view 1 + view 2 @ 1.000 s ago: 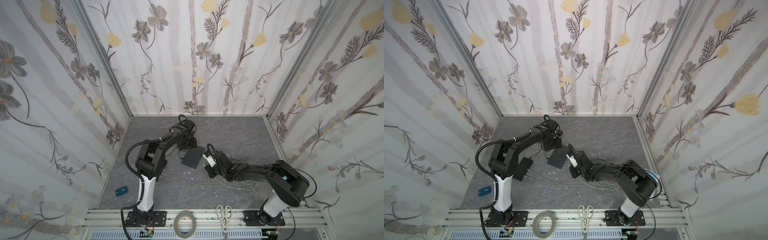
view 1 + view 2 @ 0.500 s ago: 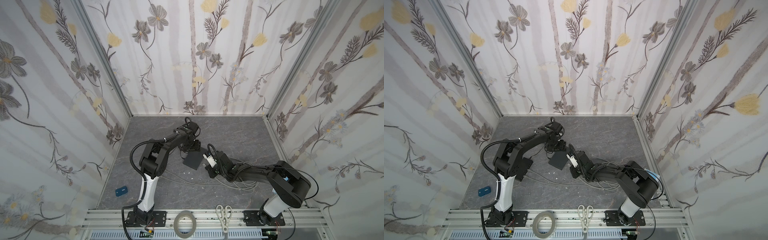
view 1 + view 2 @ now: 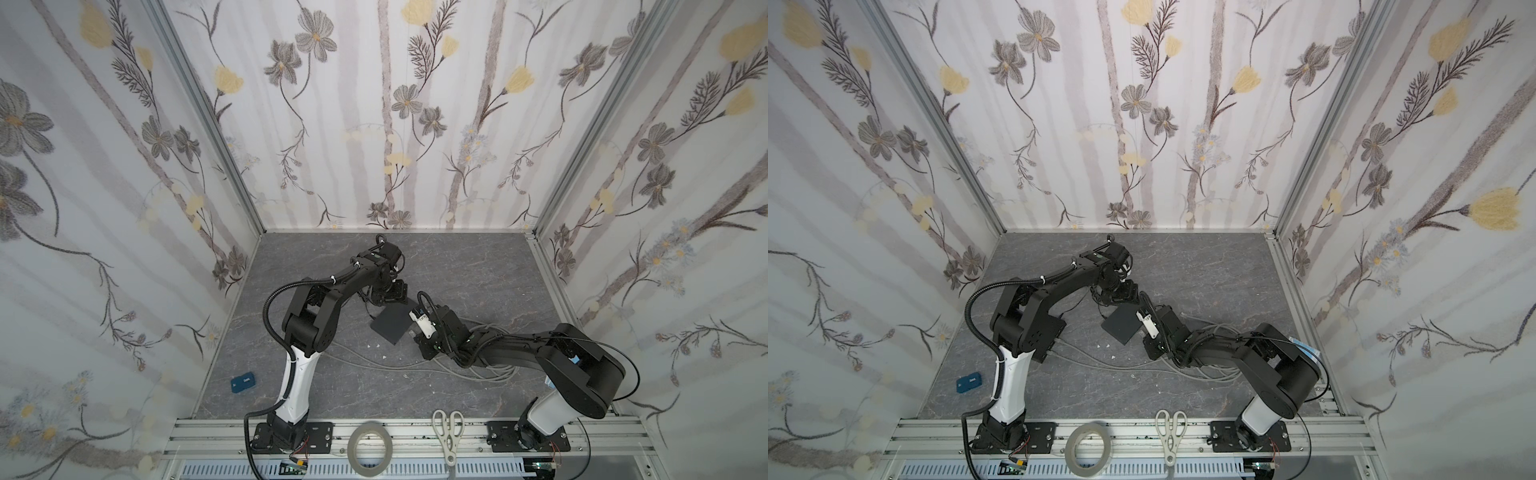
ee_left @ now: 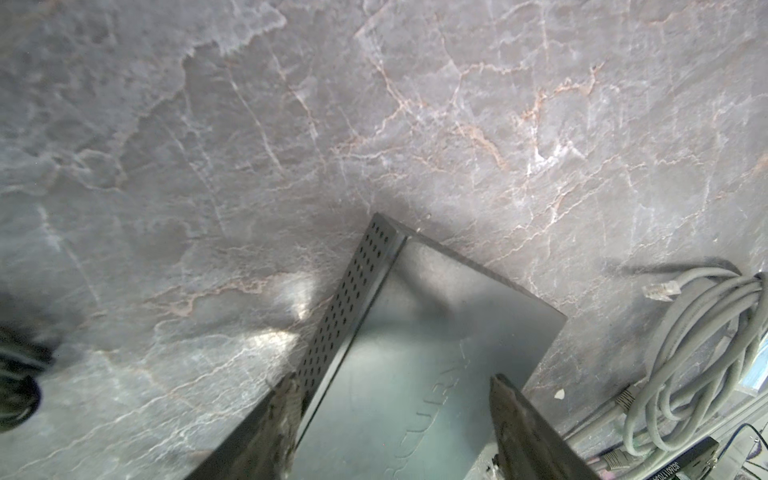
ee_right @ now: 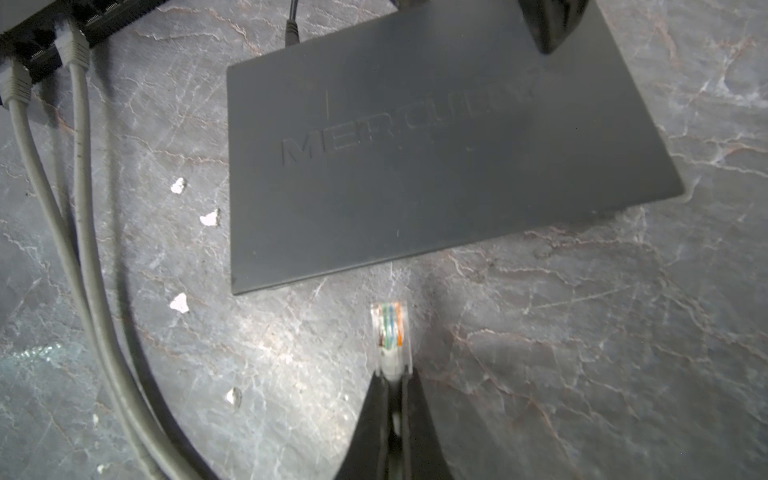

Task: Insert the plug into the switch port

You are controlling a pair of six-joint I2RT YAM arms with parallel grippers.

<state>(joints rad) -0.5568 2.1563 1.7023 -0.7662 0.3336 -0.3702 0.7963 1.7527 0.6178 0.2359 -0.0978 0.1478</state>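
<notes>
Aligning. Straddles the switch (image 3: 390,326), mid-frame in both top views, with wide left gripper (image 4: 395,380) jaws (clamped or not, cannot tell). Pinches the plug (image 5: 388,328), lower centre, in the closed right gripper (image 5: 392,376) — short of it. Next: locate unseen port, push straight.

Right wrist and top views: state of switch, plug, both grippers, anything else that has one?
switch, lying flat, logo up; ports not visible.
plug, held short of the switch, not inserted.
right gripper, shut on plug.
left gripper, open, fingers either side of the switch; contact unclear.
black box, two grey cables plugged in.
scissors, closed.
</notes>
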